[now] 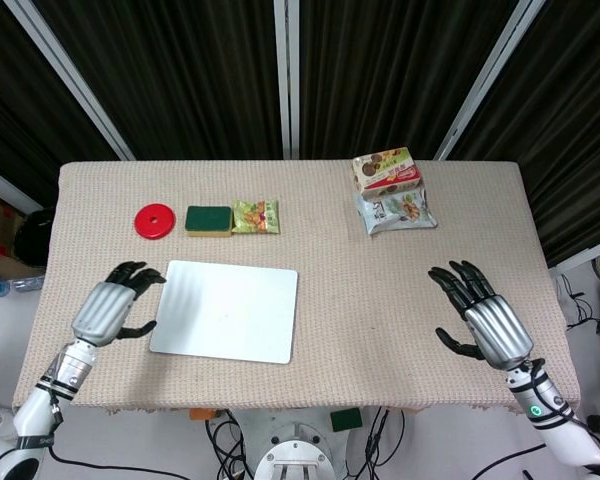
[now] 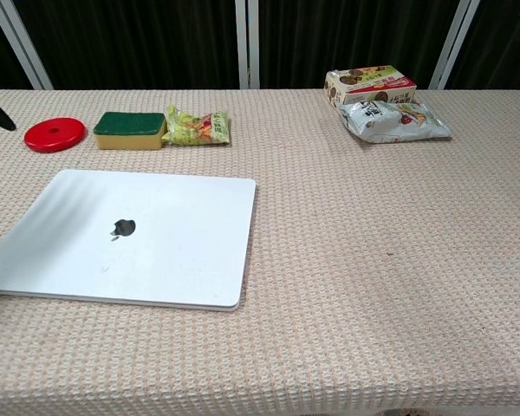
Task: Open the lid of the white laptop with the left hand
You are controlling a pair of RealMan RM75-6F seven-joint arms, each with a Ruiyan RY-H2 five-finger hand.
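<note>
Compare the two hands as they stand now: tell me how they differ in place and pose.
The left hand sits at the closed white laptop, fingertips by its left edge; the right hand is far from it, over bare table near the right edge. The left hand's fingers curl toward the laptop; the right hand's are spread, pointing to the back left. Both hold nothing.

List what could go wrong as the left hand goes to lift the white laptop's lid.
The white laptop lies shut and flat on the table, and the left hand sits at its left edge with fingers apart, holding nothing. If the lid opens from another edge, the fingers may find no lip. With the right hand far off, a lift could drag or tip the whole laptop.
</note>
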